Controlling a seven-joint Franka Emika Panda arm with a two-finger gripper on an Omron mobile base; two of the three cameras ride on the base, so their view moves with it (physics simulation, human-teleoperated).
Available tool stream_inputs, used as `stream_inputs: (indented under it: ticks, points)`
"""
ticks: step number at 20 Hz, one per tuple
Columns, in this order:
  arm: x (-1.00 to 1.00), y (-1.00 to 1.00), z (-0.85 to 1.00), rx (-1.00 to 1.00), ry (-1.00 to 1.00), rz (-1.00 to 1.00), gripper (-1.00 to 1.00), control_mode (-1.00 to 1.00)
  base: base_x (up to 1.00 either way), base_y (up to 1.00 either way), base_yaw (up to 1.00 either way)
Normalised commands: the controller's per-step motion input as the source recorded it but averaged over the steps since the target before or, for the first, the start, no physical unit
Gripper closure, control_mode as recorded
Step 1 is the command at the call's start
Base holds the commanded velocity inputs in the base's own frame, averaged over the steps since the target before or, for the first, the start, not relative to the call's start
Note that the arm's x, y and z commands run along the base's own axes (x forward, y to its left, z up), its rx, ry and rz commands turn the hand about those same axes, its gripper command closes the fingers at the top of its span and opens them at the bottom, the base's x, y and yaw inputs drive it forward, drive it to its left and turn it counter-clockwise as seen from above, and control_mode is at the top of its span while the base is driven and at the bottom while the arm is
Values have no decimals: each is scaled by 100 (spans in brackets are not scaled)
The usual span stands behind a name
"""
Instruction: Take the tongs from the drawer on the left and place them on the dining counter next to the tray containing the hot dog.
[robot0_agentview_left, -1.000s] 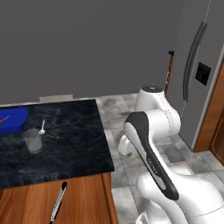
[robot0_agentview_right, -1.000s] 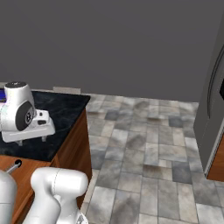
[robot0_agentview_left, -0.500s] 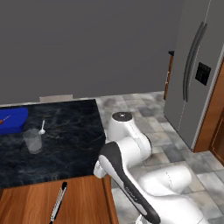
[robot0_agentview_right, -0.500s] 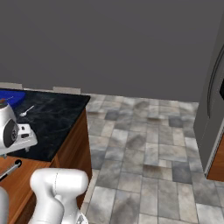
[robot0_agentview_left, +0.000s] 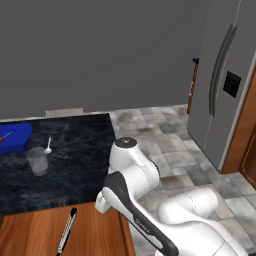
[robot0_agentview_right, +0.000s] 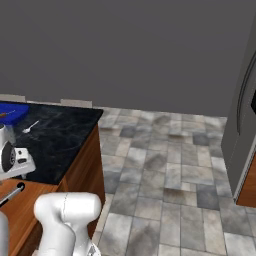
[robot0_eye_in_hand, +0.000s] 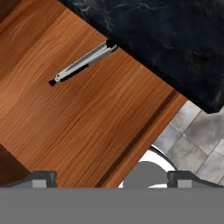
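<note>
One pair of tongs (robot0_eye_in_hand: 83, 64), black and silver, lying flat on the wooden floor of the open drawer (robot0_eye_in_hand: 78, 127), just beside the edge of the dining counter (robot0_eye_in_hand: 175, 39); one end almost touches the marble overhang. The same tongs (robot0_agentview_left: 67, 230) lie below the counter (robot0_agentview_left: 75, 165) edge in the left base view.

One gripper (robot0_eye_in_hand: 111, 177), fingers (robot0_eye_in_hand: 41, 178) spread fully wide, holding nothing and touching nothing; it hangs above the drawer, well apart from the tongs.

One blue tray (robot0_agentview_left: 14, 137) at the far left of the counter top, with the orange-brown hot dog (robot0_agentview_left: 4, 136) inside it.

One clear glass (robot0_agentview_left: 37, 160) on the counter, near the tray.

One small white spoon (robot0_agentview_left: 48, 146) on the counter, beside the glass.

One grey refrigerator (robot0_agentview_left: 220, 80), well apart from the counter, across the tiled floor (robot0_agentview_right: 165, 170).
</note>
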Motion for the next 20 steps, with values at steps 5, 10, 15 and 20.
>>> stream_inputs:
  ticks: [5,10,15,20]
  points:
    - [70,14,-35,3,46,0,-100,-100,0,0,0]
    - [25,14,-44,1,29,-9,-100,-100,0,0,0]
    - [2,28,-32,-6,10,-18,-100,-100,0,0,0]
    - [1,41,-18,-9,2,-22,-100,-100,0,0,0]
